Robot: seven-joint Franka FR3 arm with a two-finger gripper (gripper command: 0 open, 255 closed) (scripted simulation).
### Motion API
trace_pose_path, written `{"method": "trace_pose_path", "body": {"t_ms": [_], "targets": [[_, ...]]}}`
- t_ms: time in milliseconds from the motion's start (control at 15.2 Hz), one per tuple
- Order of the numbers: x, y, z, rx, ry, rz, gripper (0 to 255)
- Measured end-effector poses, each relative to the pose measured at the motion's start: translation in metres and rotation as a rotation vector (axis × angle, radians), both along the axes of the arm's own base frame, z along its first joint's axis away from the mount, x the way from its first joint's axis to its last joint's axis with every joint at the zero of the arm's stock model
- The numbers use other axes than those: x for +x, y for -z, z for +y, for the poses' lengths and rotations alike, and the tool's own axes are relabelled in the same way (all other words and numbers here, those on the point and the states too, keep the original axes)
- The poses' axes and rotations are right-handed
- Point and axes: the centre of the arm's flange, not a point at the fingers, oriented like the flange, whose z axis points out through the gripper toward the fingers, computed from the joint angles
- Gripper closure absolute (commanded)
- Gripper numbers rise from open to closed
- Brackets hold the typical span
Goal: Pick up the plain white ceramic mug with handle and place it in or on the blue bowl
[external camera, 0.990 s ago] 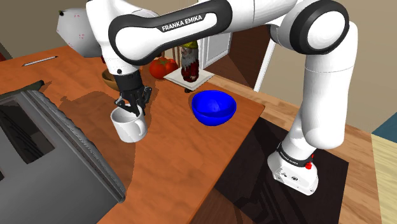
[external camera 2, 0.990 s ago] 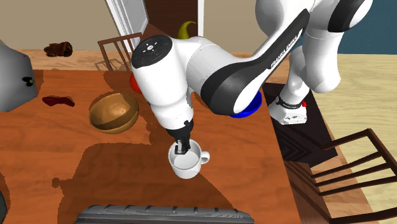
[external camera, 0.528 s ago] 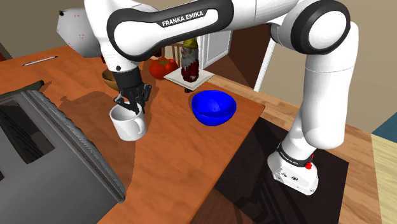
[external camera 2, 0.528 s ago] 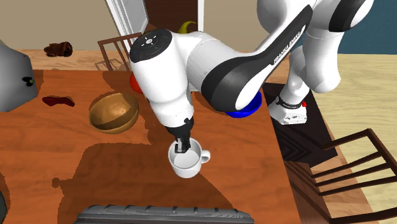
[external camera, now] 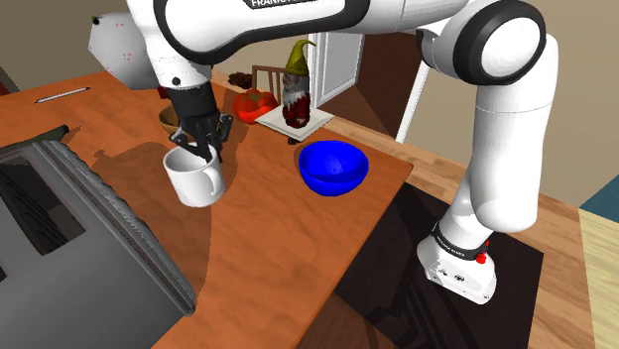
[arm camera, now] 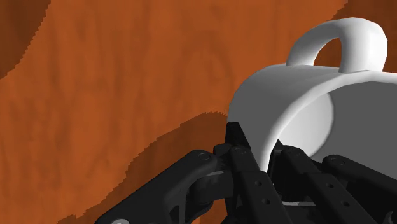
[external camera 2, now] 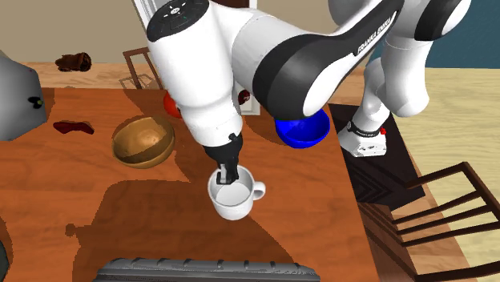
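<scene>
since the tool (external camera: 201,151) is clamping the white mug (external camera: 195,178) by its wall, one finger dipping inside the mouth and one pressing outside, the mug is hanging a little tilted under it in the shoulder view. i'm reading it as lifted clear of the desk (external camera: 268,248). the blue bowl (external camera: 333,167) is sitting well apart toward that view's right, near the desk edge, open side up. so a rim grip is making sense to me: the mug is going in bottom first. a gnome figure (external camera: 296,89) and a tomato (external camera: 253,102) are standing behind the bowl, out of the way.

looking at the second exterior view, the black fingers are coming straight down into the mug's (external camera 2: 235,196) mouth, and the handle is pointing to that view's right, free of the grip. the blue bowl (external camera 2: 302,130) is peeking out from behind the arm. a brown wooden bowl (external camera 2: 143,142) is lying on the other side, so i'm guessing the carry is heading away from it.

going to the wrist view, one finger (arm camera: 236,137) is pressing on the outside of the white wall, the other is reaching in past the rim, and the handle is sticking out on the far side.
</scene>
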Motion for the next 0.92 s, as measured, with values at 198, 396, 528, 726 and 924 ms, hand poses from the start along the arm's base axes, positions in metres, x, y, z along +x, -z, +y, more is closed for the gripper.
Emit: {"method": "trace_pose_path", "body": {"t_ms": [198,396,528,726,924], "targets": [[0.0,-0.016,0.0,0.0,0.0,0.0,255],[-0.001,-0.031,0.002,0.0,0.0,0.0,255],[-0.001,-0.042,0.002,0.0,0.0,0.0,255],[-0.001,-0.059,0.001,0.0,0.0,0.0,255],[-0.001,-0.074,0.0,0.0,0.0,0.0,255]]}}
